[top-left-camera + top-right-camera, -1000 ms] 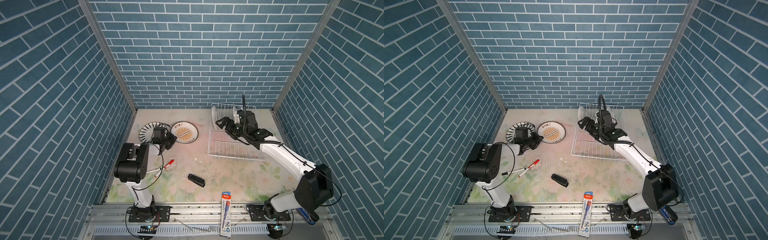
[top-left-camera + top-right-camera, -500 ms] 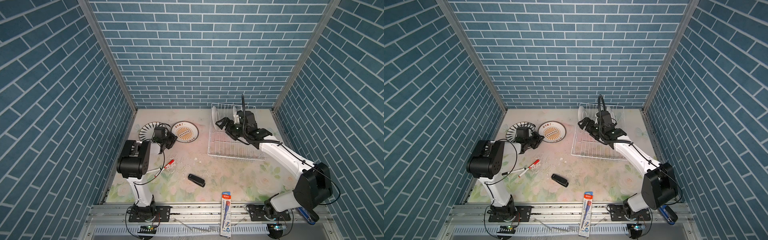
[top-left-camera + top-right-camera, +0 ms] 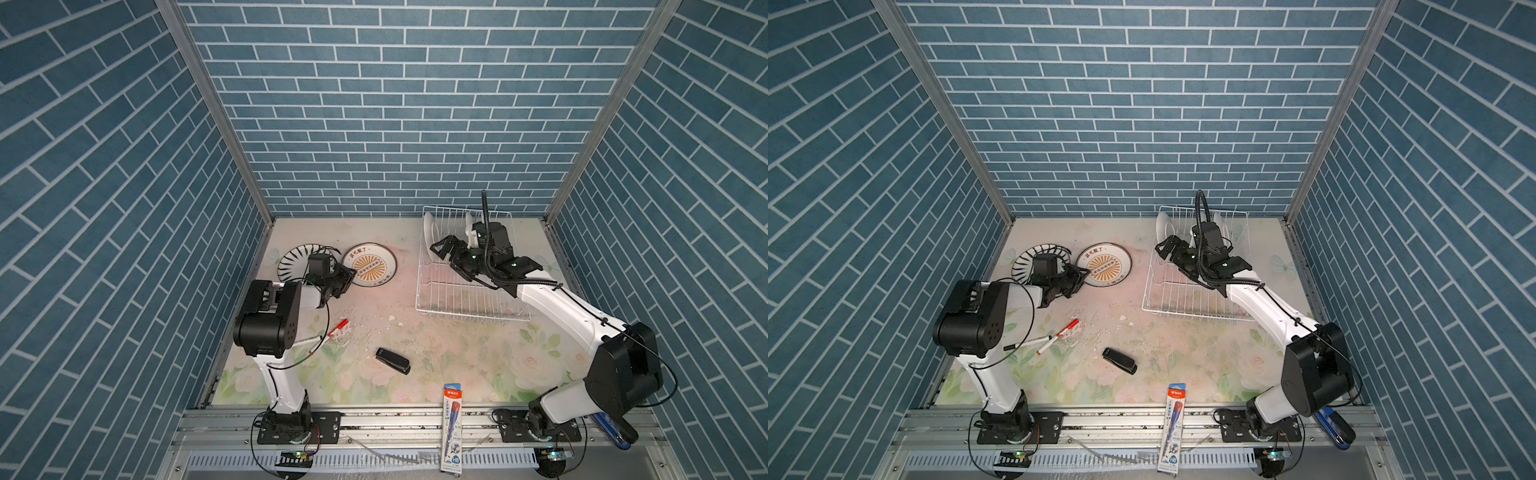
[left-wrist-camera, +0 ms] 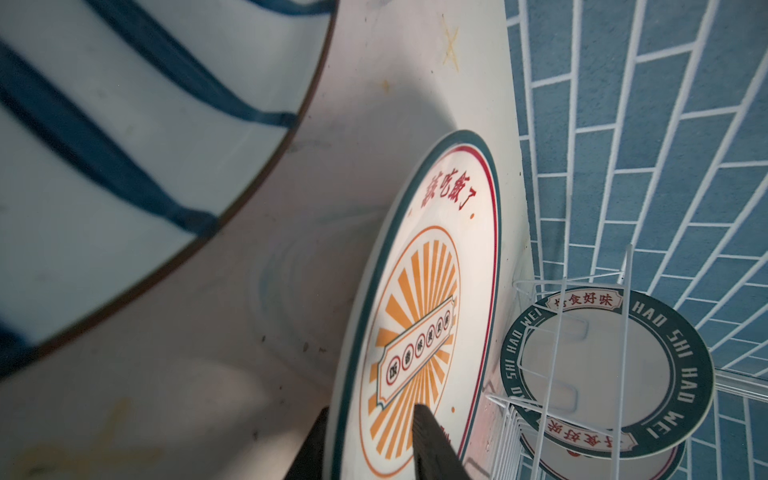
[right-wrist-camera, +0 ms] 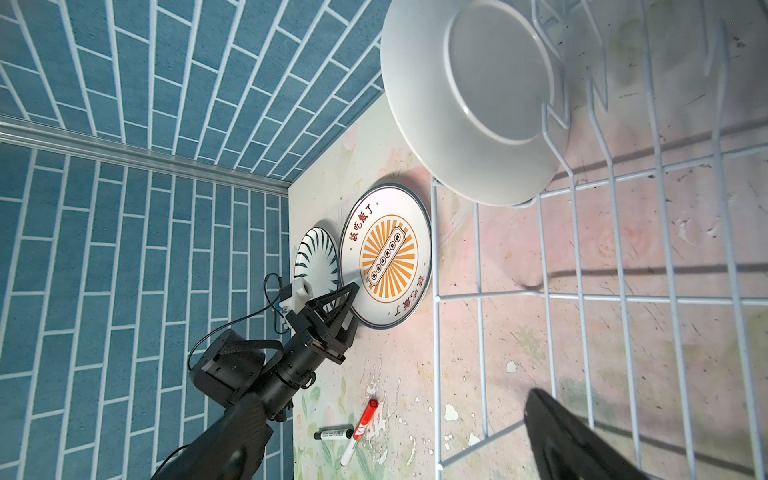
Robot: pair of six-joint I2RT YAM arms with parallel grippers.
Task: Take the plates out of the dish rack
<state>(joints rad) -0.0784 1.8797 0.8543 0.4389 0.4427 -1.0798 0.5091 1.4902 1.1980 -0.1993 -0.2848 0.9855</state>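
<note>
**Left wrist view: fingers astride the sunburst plate's rim**

The left gripper point(image 4: 372, 411) sits at the near-left edge of the orange sunburst plate point(image 4: 415, 332). One finger point(image 4: 432, 444) is over the plate's face and the other is outside the rim. The jaws are parted only narrowly, and whether either finger touches the china cannot be told. The plate lies flat and face up on the flowered table point(image 3: 415, 345), left of the dish rack point(image 3: 473, 318), with a line of red characters toward its far side. Being round, it has no long axis.

Just left of it lies the striped plate point(image 3: 293, 264), also flat and face up. Their rims are close but apart in the left wrist view, and in both top views the left wrist covers the striped plate's right edge.

In both top views the right gripper point(image 3: 446, 251) hovers over the left half of the rack, jaws spread wide with nothing between them. Far and left of it, in the rack's far-left corner, the green-lettered plate point(image 5: 478, 95) stands on edge between the prongs. Its plain white back is turned toward the right gripper and its lettered face point(image 4: 602, 374) toward the left. Its edge line runs roughly near to far.

A second plate point(image 3: 469, 224) shows as a white sliver by the rack's far wall, mostly hidden behind the right arm.
</note>
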